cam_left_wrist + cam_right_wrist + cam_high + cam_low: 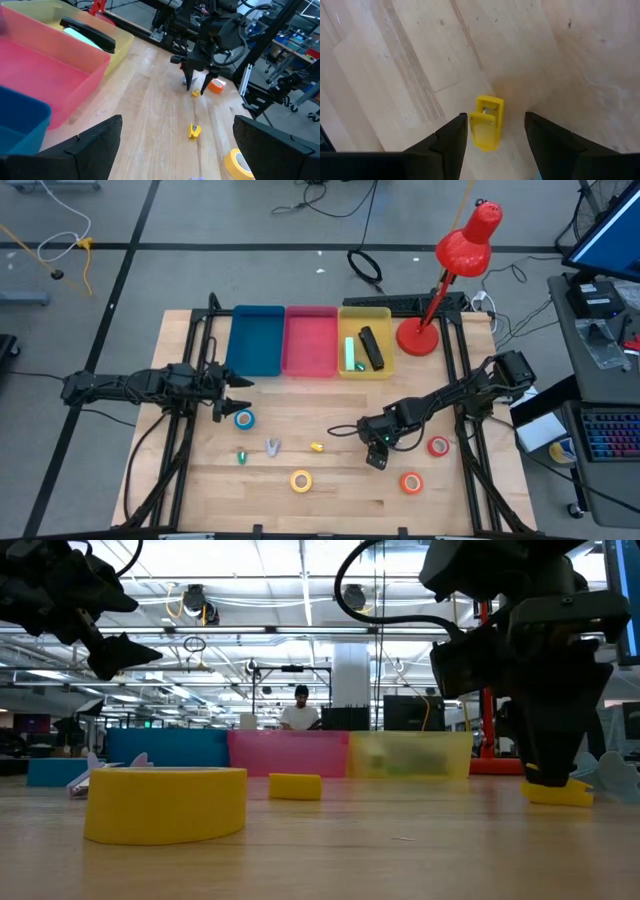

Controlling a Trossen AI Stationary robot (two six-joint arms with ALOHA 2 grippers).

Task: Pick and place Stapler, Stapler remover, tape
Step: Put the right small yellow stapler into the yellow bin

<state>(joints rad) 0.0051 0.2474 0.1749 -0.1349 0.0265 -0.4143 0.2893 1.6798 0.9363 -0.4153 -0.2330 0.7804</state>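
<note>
My right gripper is open and points down over a small yellow staple remover lying on the table. Its fingers stand on either side of the remover, with gaps showing. In the low view that remover lies right under the gripper. A second yellow remover, a green one and a pale one lie mid-table. Blue tape, yellow tape, orange tape and red tape lie flat. My left gripper hovers open above the blue tape.
A blue bin, a pink bin and a yellow bin stand in a row at the far edge. The yellow bin holds a black stapler and a green one. A red desk lamp stands right of them.
</note>
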